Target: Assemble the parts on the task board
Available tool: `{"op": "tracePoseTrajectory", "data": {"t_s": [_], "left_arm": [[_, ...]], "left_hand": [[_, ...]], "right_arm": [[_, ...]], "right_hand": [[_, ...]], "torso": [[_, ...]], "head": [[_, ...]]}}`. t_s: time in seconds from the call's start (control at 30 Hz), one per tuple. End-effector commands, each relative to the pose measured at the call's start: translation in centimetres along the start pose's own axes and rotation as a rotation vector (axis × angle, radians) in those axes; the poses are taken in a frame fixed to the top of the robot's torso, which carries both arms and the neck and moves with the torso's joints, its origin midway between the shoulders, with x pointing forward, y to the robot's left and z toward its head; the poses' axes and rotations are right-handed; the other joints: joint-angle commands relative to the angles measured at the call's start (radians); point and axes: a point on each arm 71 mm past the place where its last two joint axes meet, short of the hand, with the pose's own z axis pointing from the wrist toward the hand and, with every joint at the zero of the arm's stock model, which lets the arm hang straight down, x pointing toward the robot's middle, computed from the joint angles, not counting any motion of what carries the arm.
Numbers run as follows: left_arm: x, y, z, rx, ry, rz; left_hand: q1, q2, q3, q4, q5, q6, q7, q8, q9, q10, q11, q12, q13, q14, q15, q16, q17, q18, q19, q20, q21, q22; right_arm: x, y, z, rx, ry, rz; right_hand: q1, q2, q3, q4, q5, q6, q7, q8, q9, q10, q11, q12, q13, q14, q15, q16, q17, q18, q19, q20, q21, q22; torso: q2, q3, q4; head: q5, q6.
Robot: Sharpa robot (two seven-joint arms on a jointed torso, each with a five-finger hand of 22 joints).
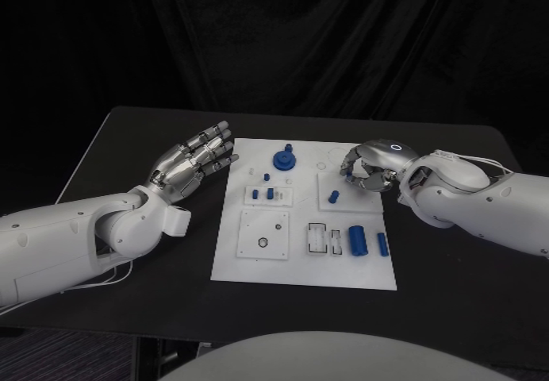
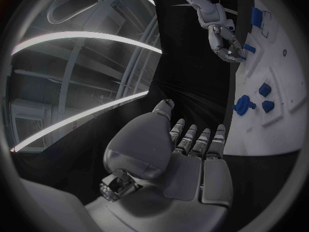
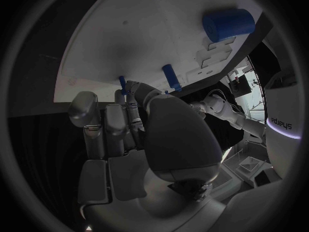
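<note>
The white rectangular task board (image 1: 307, 274) lies in the middle of the black tabletop (image 1: 458, 262), and most of its small blue plastic parts appear still to be waiting. Near the far edge stands a round blue gear-like part (image 1: 284, 161) with a stub on top; two short blue blocks (image 1: 263, 193) sit in a small square module just nearer the robot, and a short blue peg (image 1: 334, 197) stands upright on the board's right half. At the near right, a thick blue cylinder (image 1: 357, 240) and a thinner blue bar (image 1: 382, 244) lie loose beside a pair of open rectangular slots (image 1: 324, 239), while the square plate with a round hole (image 1: 266, 236) holds nothing that can be made out. The right hand (image 1: 368, 168) hovers over the board's far right corner with its fingers (image 3: 132, 113) curled inward; in the right wrist view a thin blue pin (image 3: 122, 84) stands at the fingertips, apparently pinched, though the contact is partly hidden. The left hand (image 1: 194, 159) is held in the air just beside the board's left edge, flat and released, fingers spread, holding nothing. Judging by this, the assembly is at an early stage: one pin is in hand, and the cylinder, bar and peg still seem to need seating.
</note>
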Motion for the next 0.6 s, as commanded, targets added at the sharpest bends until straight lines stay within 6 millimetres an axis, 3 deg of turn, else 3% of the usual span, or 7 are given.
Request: {"op": "tracePoseTrajectory", "data": {"t_s": [0.03,0.37,0.6], "left_arm": [[0.2,-0.8,0.0,0.123,0.01,-0.012],[0.4,-0.7,0.1,0.117,0.016,-0.017],[0.5,-0.6,0.1,0.115,0.018,-0.018]], "left_hand": [[-0.012,-0.001,0.003,-0.005,0.004,0.0,0.003,0.004,0.001,0.0,0.006,0.002,0.001,0.003,0.005,0.008,0.002,-0.009,0.007,-0.002,0.005,0.0],[-0.014,0.0,0.011,-0.011,0.004,0.004,0.007,0.004,0.001,0.001,0.009,0.004,0.001,0.006,0.01,0.011,0.003,-0.014,0.009,-0.002,0.006,0.001],[-0.015,0.001,0.013,-0.012,0.004,0.006,0.008,0.004,0.001,0.002,0.01,0.005,0.002,0.007,0.01,0.012,0.003,-0.015,0.009,-0.002,0.006,0.001]], "right_arm": [[-1.1,0.2,0.0,-0.004,-0.054,-0.005],[-3.1,1.2,-0.4,-0.022,-0.087,0.004],[-3.5,3.6,-0.8,-0.084,-0.09,0.029]], "right_hand": [[0.008,-0.001,-0.001,-0.006,-0.006,0.001,-0.004,0.007,0.002,0.012,-0.007,0.004,0.002,-0.001,-0.004,-0.003,-0.001,-0.003,0.002,-0.004,0.003,0.097],[0.006,-0.001,-0.004,-0.006,-0.01,0.001,-0.004,0.009,0.006,0.014,-0.007,0.003,0.001,-0.003,-0.004,-0.007,-0.006,-0.002,0.001,-0.004,0.001,0.097],[0.008,0.0,-0.004,-0.007,-0.012,0.0,-0.005,0.01,0.008,0.016,-0.008,0.003,0.001,-0.002,-0.005,-0.007,-0.005,-0.002,0.001,-0.005,0.001,0.097]], "torso": [[0.0,0.0002,-0.0007],[0.0,-0.0009,-0.0005],[0.0,-0.0014,-0.0005]], "head": [[-0.001,-0.002],[0.001,-0.003],[0.005,-0.005]]}}
